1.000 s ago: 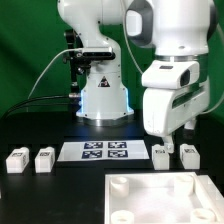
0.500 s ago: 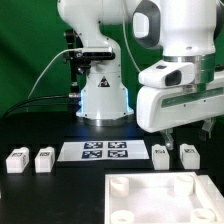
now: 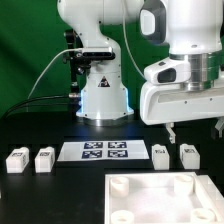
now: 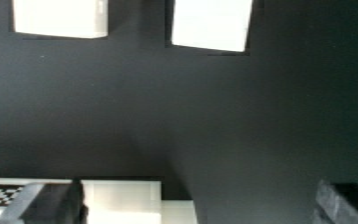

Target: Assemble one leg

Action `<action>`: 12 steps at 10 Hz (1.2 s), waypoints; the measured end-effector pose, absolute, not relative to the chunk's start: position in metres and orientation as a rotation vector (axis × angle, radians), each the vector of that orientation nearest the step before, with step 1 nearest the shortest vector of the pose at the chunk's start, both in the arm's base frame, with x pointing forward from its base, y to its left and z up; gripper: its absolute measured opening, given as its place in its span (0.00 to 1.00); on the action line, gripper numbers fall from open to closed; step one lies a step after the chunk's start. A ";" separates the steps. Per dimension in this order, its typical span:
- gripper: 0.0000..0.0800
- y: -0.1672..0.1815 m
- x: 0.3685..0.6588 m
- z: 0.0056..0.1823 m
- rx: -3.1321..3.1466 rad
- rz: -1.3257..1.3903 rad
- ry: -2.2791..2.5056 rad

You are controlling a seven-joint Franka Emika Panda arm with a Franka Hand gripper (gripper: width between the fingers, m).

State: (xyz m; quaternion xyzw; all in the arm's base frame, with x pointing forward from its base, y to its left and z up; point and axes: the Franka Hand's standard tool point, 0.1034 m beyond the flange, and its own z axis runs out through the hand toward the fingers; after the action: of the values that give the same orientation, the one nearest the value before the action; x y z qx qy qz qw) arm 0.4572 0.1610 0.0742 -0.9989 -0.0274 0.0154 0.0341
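Pincer hangs wide and empty at the right of the frame, above the black desk, touching nothing. Below it stand a leg and a second leg, side by side with a gap between them. Two spare legs sit at far left, near the frame edge. Marker board lies between the two pairs with open desk around it. Panel fills the lower right, cut by the bottom edge, near the right-hand legs. Each leg carries a black-and-white tag and the board has four. Base has a triangle sticker; no writing is readable. In the wrist view, two white legs sit on bare desk, well apart from the fingers.
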 end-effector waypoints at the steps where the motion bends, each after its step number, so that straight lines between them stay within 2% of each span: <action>1: 0.81 0.162 0.456 0.074 -3.072 0.050 -0.087; 4: 0.81 0.167 0.442 0.067 -3.049 0.598 -0.026; 6: 0.81 0.168 0.445 0.061 -3.009 0.810 -0.021; 7: 0.81 0.164 0.438 0.061 -2.972 0.959 -0.058; 10: 0.81 0.162 0.434 0.058 -2.859 1.273 -0.100; 12: 0.81 0.165 0.436 0.054 -2.864 1.268 -0.087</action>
State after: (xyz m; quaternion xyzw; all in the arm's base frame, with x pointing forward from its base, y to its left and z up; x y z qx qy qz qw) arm 0.4358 0.1648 0.0537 -0.9141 -0.0278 0.4046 0.0039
